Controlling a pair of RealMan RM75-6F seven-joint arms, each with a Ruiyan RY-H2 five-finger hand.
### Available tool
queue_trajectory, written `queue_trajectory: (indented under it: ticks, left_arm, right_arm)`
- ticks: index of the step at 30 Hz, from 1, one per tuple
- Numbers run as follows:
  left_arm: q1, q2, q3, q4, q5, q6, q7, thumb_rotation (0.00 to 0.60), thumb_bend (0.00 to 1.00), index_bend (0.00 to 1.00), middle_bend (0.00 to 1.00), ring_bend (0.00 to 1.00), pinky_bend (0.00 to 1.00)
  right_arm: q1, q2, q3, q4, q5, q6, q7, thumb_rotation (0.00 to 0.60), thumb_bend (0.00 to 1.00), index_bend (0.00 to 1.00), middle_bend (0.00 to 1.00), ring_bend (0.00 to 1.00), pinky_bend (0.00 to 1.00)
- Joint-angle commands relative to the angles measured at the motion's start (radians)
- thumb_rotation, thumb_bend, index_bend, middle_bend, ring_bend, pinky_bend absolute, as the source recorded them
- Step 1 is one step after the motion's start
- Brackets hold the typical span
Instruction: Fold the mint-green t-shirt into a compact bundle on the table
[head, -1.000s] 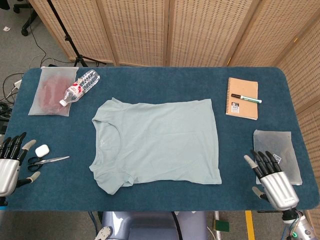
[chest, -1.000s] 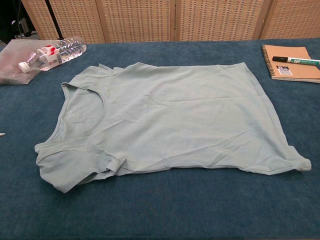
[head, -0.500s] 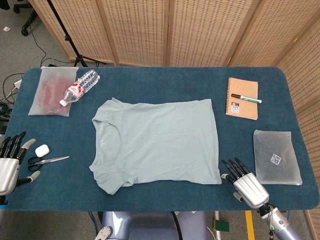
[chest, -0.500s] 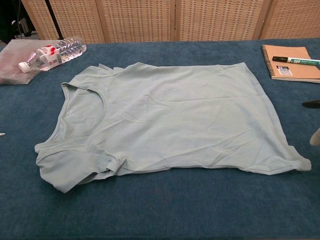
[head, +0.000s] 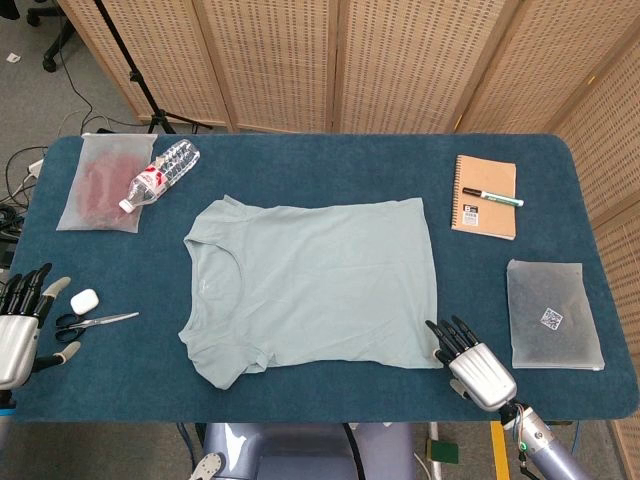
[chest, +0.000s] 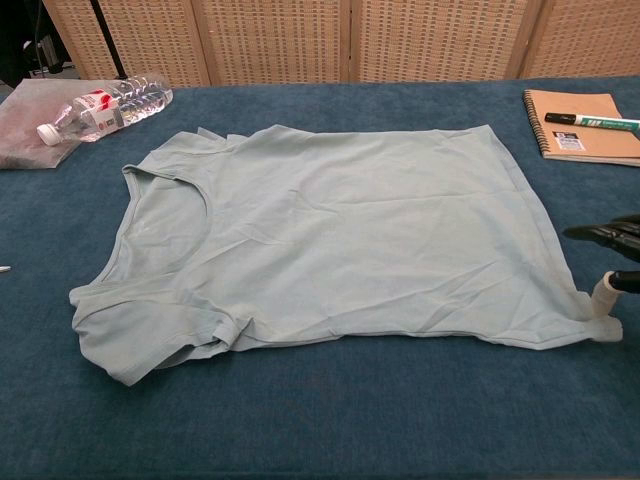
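Blue felt covers the desk (head: 300, 150), with wicker screens behind. Nearest, the right hand (head: 468, 357) has slid in from the desk's right edge over the last second, and its spread, empty fingers (chest: 607, 290) now reach the hem corner of the mint-green t-shirt (head: 315, 285), apparently touching it. That suggests the first fold starts here. The left hand (head: 20, 320) waits open near the scissors (head: 90, 322). The shirt lies flat mid-desk, unfolded. Beyond sit a notebook (head: 485, 196) and bottle (head: 160, 172).
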Motion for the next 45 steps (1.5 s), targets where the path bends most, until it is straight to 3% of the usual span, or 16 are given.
queue_trajectory:
  ticks: [1,5,15,21,25,32,35,37,41,45]
  left_arm:
    - [-0.001,-0.001,-0.001,0.000,-0.003,-0.002,0.003,0.600,0.00,0.00,0.00,0.00,0.00]
    - [-0.001,-0.001,-0.002,-0.002,-0.006,-0.004,0.003,0.600,0.00,0.00,0.00,0.00,0.00]
    - [-0.002,-0.001,-0.005,-0.003,-0.013,-0.008,0.003,0.600,0.00,0.00,0.00,0.00,0.00]
    - [-0.002,-0.004,-0.005,-0.001,-0.014,-0.009,0.007,0.600,0.00,0.00,0.00,0.00,0.00]
    - [-0.005,-0.007,0.000,0.000,-0.006,-0.013,0.013,0.600,0.00,0.00,0.00,0.00,0.00]
    - [-0.022,-0.021,0.051,0.025,0.101,-0.022,-0.006,0.600,0.00,0.00,0.00,0.00,0.00]
    - [-0.034,-0.052,0.083,0.079,0.183,-0.013,-0.024,0.600,0.00,0.07,0.00,0.00,0.00]
    - [-0.057,-0.137,0.125,0.178,0.270,-0.026,-0.061,0.600,0.00,0.16,0.00,0.00,0.00]
    - [-0.067,-0.273,0.139,0.362,0.313,0.002,-0.144,0.600,0.02,0.34,0.00,0.00,0.00]
    - [-0.079,-0.357,0.151,0.471,0.338,0.021,-0.200,0.600,0.07,0.41,0.00,0.00,0.00]
  right_arm:
    - [0.007,-0.014,-0.004,0.013,0.001,0.002,-0.003,0.600,0.26,0.39,0.00,0.00,0.02]
    - [0.018,-0.026,-0.001,0.018,0.005,-0.005,-0.022,0.600,0.33,0.40,0.00,0.00,0.02]
    - [0.034,-0.068,0.001,0.045,0.018,-0.010,-0.036,0.600,0.36,0.44,0.00,0.00,0.02]
    - [0.043,-0.100,0.001,0.094,0.021,0.002,-0.011,0.600,0.37,0.55,0.00,0.00,0.02]
    - [0.046,-0.121,0.000,0.125,0.016,0.023,0.008,0.600,0.43,0.61,0.00,0.00,0.02]
    - [0.052,-0.144,-0.011,0.161,0.010,0.042,0.045,0.600,0.47,0.64,0.00,0.00,0.02]
    - [0.055,-0.143,-0.016,0.159,0.008,0.045,0.058,0.600,0.47,0.64,0.00,0.00,0.02]
    - [0.056,-0.135,-0.019,0.144,0.011,0.053,0.080,0.600,0.47,0.64,0.00,0.00,0.02]
    - [0.058,-0.119,-0.020,0.119,0.017,0.057,0.084,0.600,0.47,0.64,0.00,0.00,0.02]
    - [0.059,-0.112,-0.017,0.099,0.025,0.058,0.073,0.600,0.51,0.64,0.00,0.00,0.02]
